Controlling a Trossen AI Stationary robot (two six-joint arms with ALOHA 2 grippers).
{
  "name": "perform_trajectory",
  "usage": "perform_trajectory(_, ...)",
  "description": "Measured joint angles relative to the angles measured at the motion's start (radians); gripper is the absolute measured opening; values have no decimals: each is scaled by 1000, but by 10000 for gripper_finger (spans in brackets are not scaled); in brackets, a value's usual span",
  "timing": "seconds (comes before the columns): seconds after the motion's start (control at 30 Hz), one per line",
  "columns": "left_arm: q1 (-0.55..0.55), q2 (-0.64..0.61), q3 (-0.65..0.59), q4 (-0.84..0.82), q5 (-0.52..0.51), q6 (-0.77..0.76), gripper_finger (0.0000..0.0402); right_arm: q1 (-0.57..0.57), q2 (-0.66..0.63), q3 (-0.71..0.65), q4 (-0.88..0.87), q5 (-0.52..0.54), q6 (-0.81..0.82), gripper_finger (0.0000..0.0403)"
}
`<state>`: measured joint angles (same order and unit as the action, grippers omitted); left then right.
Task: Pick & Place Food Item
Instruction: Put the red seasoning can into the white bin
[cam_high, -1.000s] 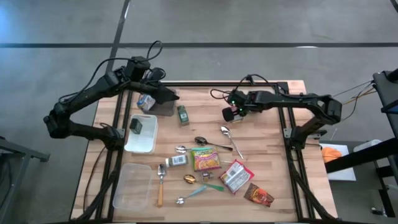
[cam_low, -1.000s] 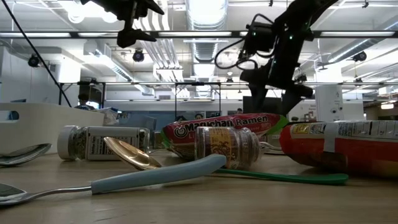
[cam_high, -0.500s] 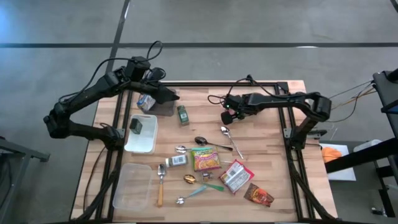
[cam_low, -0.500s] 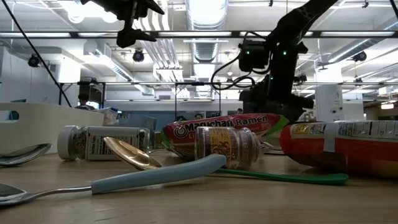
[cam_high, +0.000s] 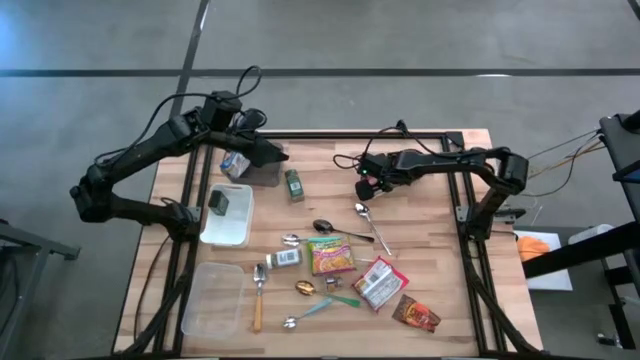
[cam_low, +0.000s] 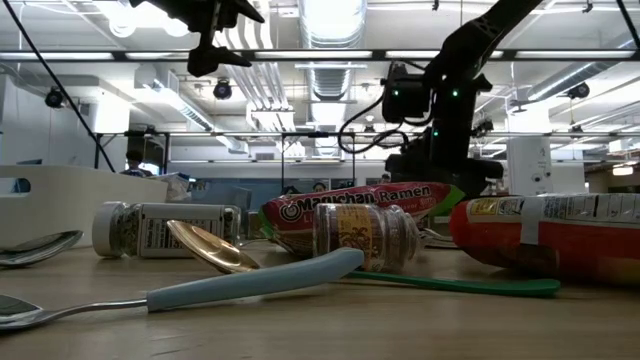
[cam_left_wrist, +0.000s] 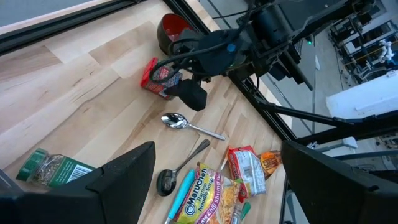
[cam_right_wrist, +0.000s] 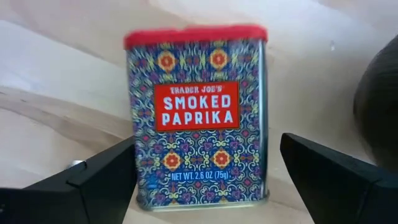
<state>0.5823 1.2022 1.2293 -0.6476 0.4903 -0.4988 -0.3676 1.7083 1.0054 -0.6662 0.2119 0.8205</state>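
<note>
A smoked paprika tin (cam_right_wrist: 196, 118) with a red lid lies flat, label up, on the wooden table (cam_high: 430, 230) toward its far right. In the left wrist view the tin (cam_left_wrist: 158, 76) shows beside a red bowl. My right gripper (cam_right_wrist: 208, 168) hangs open just above it, pointing steeply down, one finger (cam_right_wrist: 93, 180) on each long side of the tin; in the high view the gripper (cam_high: 368, 186) covers the tin. My left gripper (cam_high: 270, 155) stands open and high over the far left of the table, holding nothing.
In the middle and near part of the table lie a ramen packet (cam_high: 331, 255), a red packet (cam_high: 380, 283), a brown packet (cam_high: 415, 314), several spoons (cam_high: 370, 222) and spice jars (cam_high: 294, 185). Two clear containers (cam_high: 228, 213) (cam_high: 212, 298) stand at the left.
My right gripper has come down toward the paprika tin and tipped more steeply downward, staying open. The tin has not moved.
</note>
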Motion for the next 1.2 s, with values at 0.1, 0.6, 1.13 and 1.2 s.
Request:
perform_trajectory(0.1, -1, 0, 0, 0, 0, 0, 351, 1, 32, 0, 5, -6, -10, 371)
perform_trajectory(0.6, -1, 0, -105, -6, -3, -238, 351, 24, 41, 2, 31, -5, -64, 296)
perform_trajectory(1.13, -1, 7, -205, 153, 8, -531, 351, 207, -77, 121, 68, -53, -388, 296)
perform_trajectory(1.2, -1, 13, -205, 172, 8, -547, 351, 238, -80, 177, 71, -55, -414, 296)
